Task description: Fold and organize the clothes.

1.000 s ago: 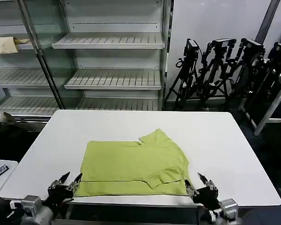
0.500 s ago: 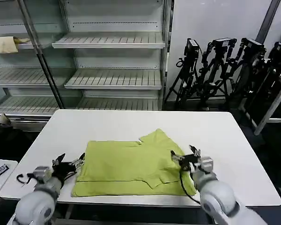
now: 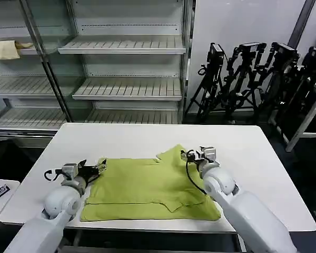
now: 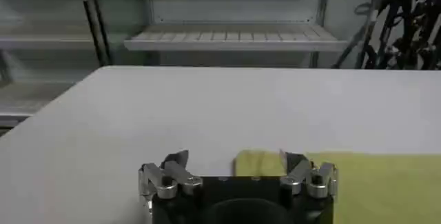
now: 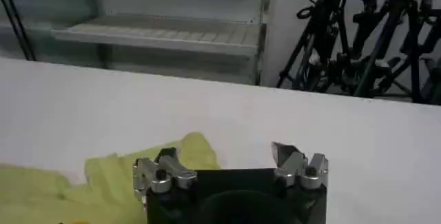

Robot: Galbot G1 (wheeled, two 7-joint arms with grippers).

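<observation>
Both sets of jaws stand spread wide and grasp nothing. The left gripper (image 3: 99,165) sits at the T-shirt's (image 3: 147,187) far-left corner, and in the left wrist view its fingers (image 4: 238,177) straddle that corner, with one tip over the yellow-green cloth and the other over the bare table (image 3: 242,158). The right gripper (image 3: 192,154) is over on the far-right side, by the raised sleeve. In the right wrist view its fingers (image 5: 231,167) frame the crumpled yellow edge, which lies toward one finger rather than centred.

The shirt lies flat on the near half of the white table, its long axis running left to right across the robot's front. It is partly folded, with a layer doubled along the near hem. So the cloth sits below and just ahead of each pair of tips, and stretches back toward the robot from there. Neither arm looks nearer than the other; each has its own far corner, so a 2-handed pinch looks like the coming move, and the right tips seem to need a nudge toward the sleeve first.

The count: 1 T-shirt, 2 grippers, 1 table. Beyond the table stand the metal shelves (image 3: 129,88), and on the right a cluster of black tripods (image 3: 253,79), at least 4, though they overlap too much to be sure
</observation>
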